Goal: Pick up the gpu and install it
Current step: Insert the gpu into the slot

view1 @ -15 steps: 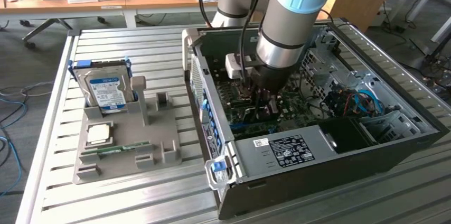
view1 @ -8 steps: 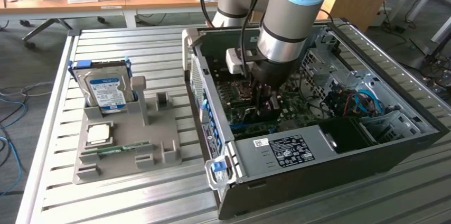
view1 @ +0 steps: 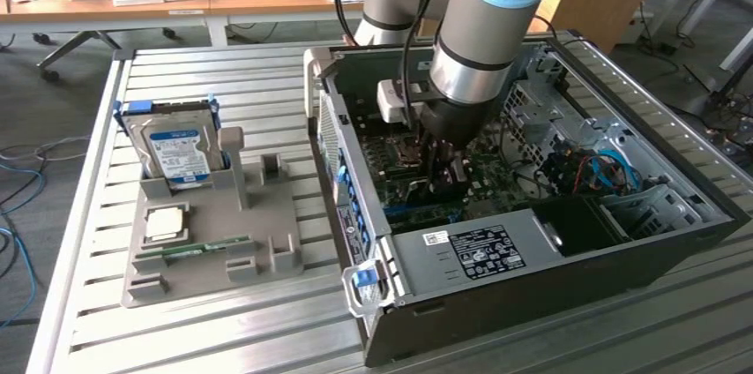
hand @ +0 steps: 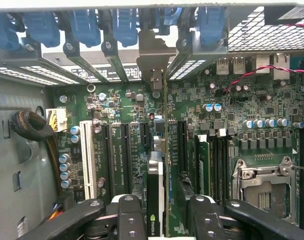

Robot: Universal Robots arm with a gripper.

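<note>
Inspection, station as I see it from the remote console.

**Tool:** In the exterior view the tool [view1: 447, 184] stands inside the open computer case [view1: 659, 242], low over the board, at the centre of the frame. The wrist view shows the tool [hand: 167, 200] with its two fingers [hand: 129, 215] set either side of the gpu [hand: 156, 190]. I judge it to be open around the card, not clamped on it.

**Task item:** The gpu stands on edge, directly beneath the tool. Its long axis runs from between the fingers straight out to the rear wall of the case. There its silver bracket [hand: 154, 55] meets the row of blue slot latches [hand: 124, 25].

**Governing relation:** The card lies parallel to the black expansion slots [hand: 125, 155] and the white slot [hand: 87, 155], which sit beside it on the motherboard [hand: 116, 100]. The RAM sticks [hand: 204, 160] and the CPU socket [hand: 264, 185] flank it on the other side. The slot under the card is hidden by the card itself, so I cannot tell whether the edge connector is seated or only resting above it.

**Surroundings:** On the exterior view's left, well apart from the case, the grey holder [view1: 212, 242] stands on the desk [view1: 176, 339] and carries the hard drive [view1: 176, 149].
</note>
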